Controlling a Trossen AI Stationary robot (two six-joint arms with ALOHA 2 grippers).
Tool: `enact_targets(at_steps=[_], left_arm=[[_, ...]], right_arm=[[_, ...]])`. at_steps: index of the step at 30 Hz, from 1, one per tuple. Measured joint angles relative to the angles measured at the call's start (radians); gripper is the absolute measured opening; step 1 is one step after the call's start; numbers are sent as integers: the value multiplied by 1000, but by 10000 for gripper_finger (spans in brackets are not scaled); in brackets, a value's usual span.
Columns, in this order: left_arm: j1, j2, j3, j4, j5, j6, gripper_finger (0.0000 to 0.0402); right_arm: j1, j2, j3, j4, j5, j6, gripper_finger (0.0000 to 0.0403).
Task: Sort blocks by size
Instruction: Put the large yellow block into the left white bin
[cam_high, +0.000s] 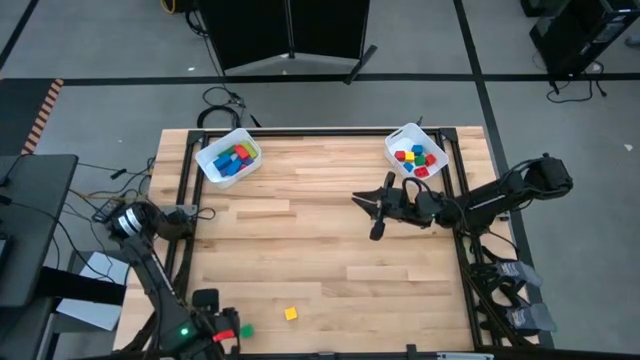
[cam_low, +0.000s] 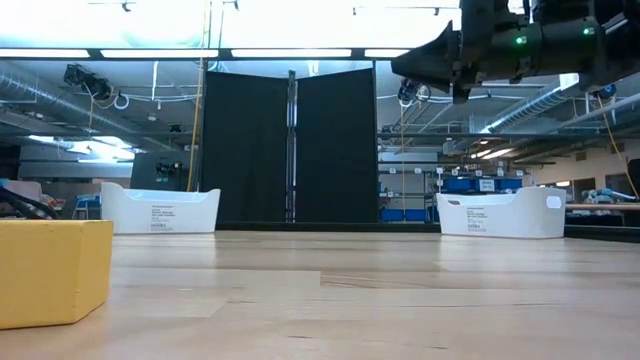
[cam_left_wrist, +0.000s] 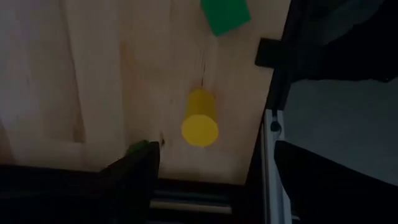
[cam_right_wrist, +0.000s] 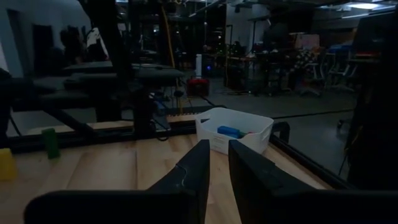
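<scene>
Most of the blocks had been sorted already: the left bin (cam_high: 228, 158) held blue, green and yellow bars, the right bin (cam_high: 416, 152) the small cubes, in mixed colours. A yellow block (cam_high: 291, 314) sat on the table (cam_high: 330, 240) near the front edge, with a green block (cam_high: 246, 330) beside it at the left corner. My left gripper (cam_high: 226, 336) hung over that corner, fingers spread wide, empty. The right gripper (cam_high: 366, 205) hovered mid-table near the right bin, fingers nearly together, pinching nothing.
</scene>
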Motion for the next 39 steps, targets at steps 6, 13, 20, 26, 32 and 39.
enact_targets(at_steps=[6, 13, 20, 26, 32, 39], left_arm=[[-21, 28, -5, 13, -46, -5, 324], [-22, 36, -44, 24, -47, -68, 324], [-45, 36, -88, 107, -33, -127, 324], [-58, 35, -109, 118, -51, -145, 323], [-68, 35, -141, 126, -70, -150, 323], [-81, 35, -165, 168, -78, -155, 323]], right_arm=[[21, 0, 0, 0, 0, 0, 70], [48, 0, 0, 0, 0, 0, 69], [69, 0, 0, 1, 0, 0, 69], [73, 1, 0, 1, 1, 0, 67], [73, 1, 0, 2, 1, 0, 67], [73, 1, 0, 7, 1, 0, 67]])
